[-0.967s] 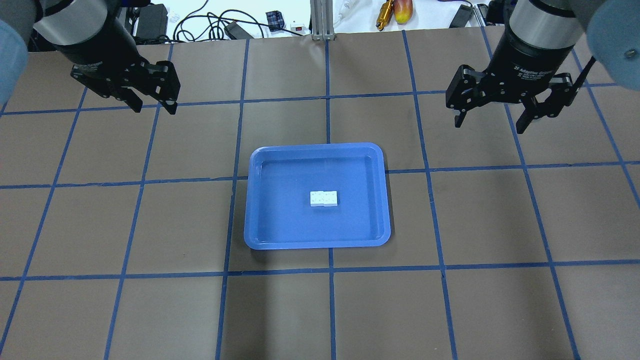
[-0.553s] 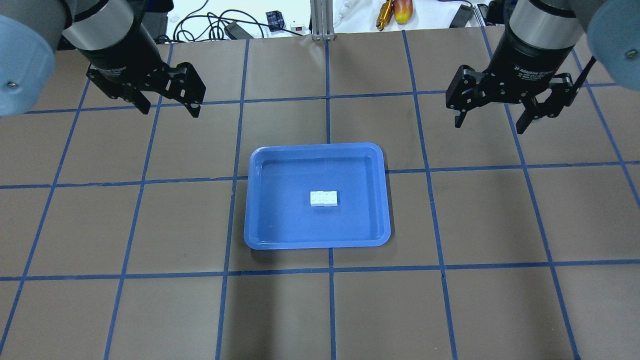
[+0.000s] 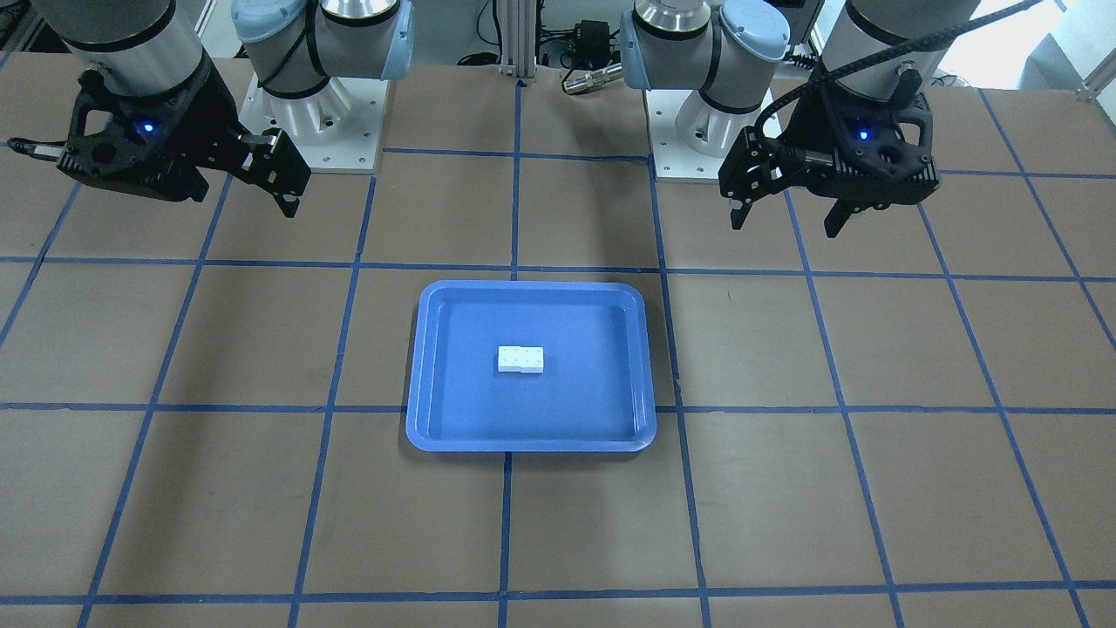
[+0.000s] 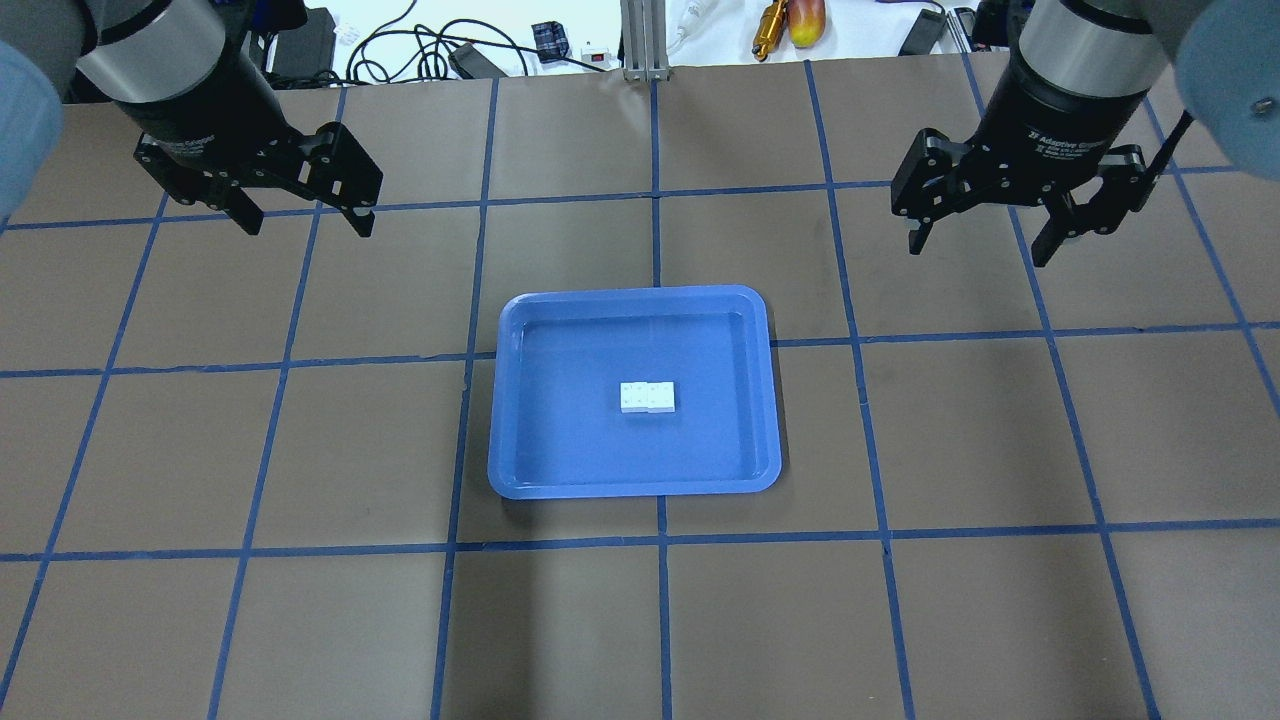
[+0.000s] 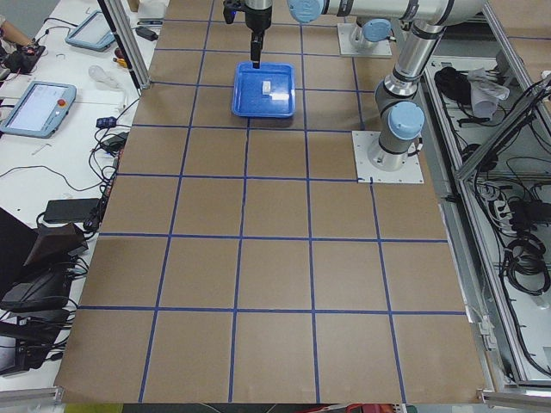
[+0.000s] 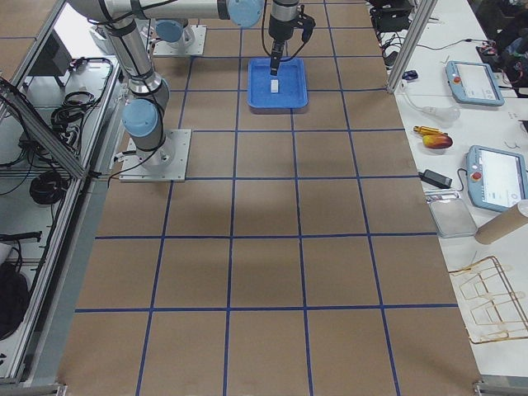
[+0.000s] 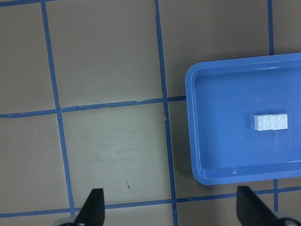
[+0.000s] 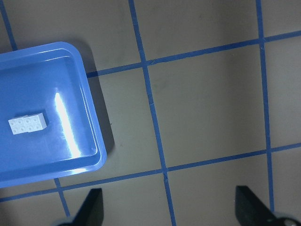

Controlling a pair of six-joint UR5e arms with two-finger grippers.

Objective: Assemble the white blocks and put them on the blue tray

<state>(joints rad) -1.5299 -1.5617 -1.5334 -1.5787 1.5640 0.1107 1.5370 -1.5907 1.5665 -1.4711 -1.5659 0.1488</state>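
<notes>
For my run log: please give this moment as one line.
white blocks: touching, inside blue tray | left fingers: open, empty | right fingers: open, empty

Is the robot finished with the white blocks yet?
It looks finished. The white plastic bricks, apparently joined, lie inside the large shallow blue plastic tray. Nothing is in hand: the left gripper and right gripper hang open and empty, away from the tray. Nothing seems left.
</notes>
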